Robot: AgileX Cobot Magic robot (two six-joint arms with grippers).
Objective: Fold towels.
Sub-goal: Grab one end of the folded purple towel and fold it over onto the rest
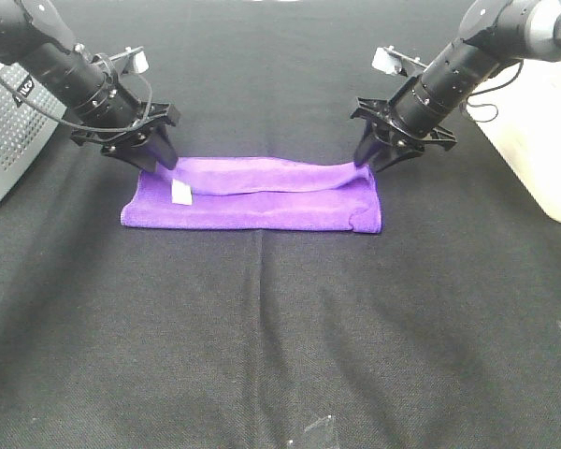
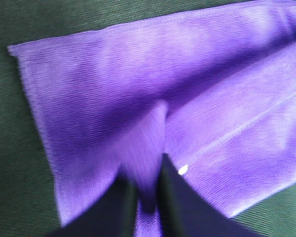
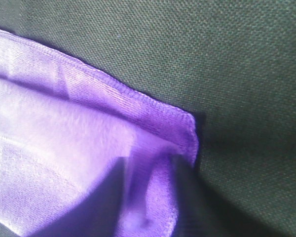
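Note:
The purple towel lies on the black table as a long band, its far half folded over toward the near edge. A small white tag hangs near its left end. My left gripper is opening at the towel's upper layer at the left end. The left wrist view shows the loose cloth between the dark fingers. My right gripper is opening at the upper layer at the right end. The right wrist view shows the towel's corner loose there.
A grey perforated box stands at the left edge. A white container stands at the right edge with a cable beside it. The black cloth-covered table stretches in front of the towel, with small bits of clear tape near the front.

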